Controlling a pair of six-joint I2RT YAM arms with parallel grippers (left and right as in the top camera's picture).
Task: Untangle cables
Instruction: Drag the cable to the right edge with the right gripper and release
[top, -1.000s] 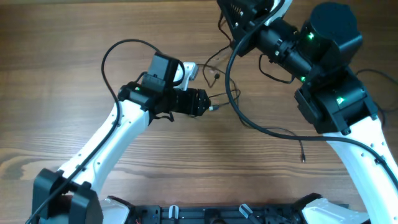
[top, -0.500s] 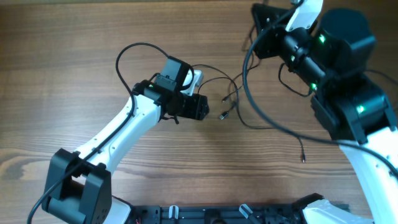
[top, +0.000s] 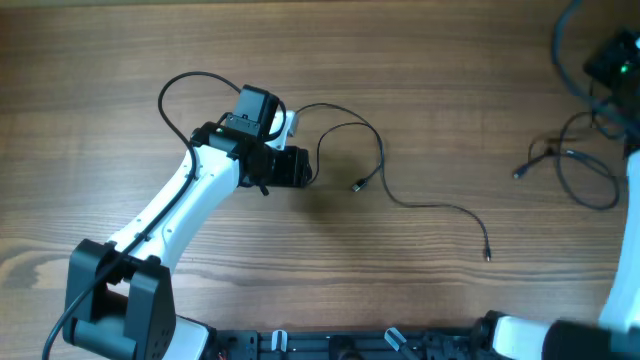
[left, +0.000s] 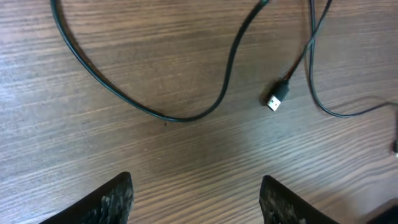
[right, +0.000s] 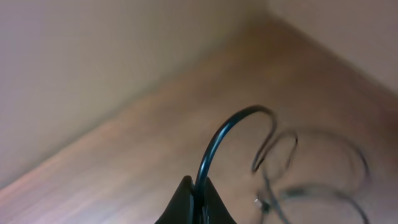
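Two cable groups lie on the desk (top: 120, 60).

1. Loose cable (top: 381, 160): thin and black, in open curves mid-desk. One plug (top: 357, 186) lies just right of your left gripper (top: 303, 168). A second small end (top: 487, 255) lies well apart, toward the front right. Your left jaws stand wide and empty over bare wood, short of the plug.
2. Cable bundle (top: 575, 170): dark loops at the desk's right edge. Your right gripper (right: 194, 200) has its jaws pinched narrow on a black strand (right: 214, 146). Beyond it the loops are too blurred to sort.
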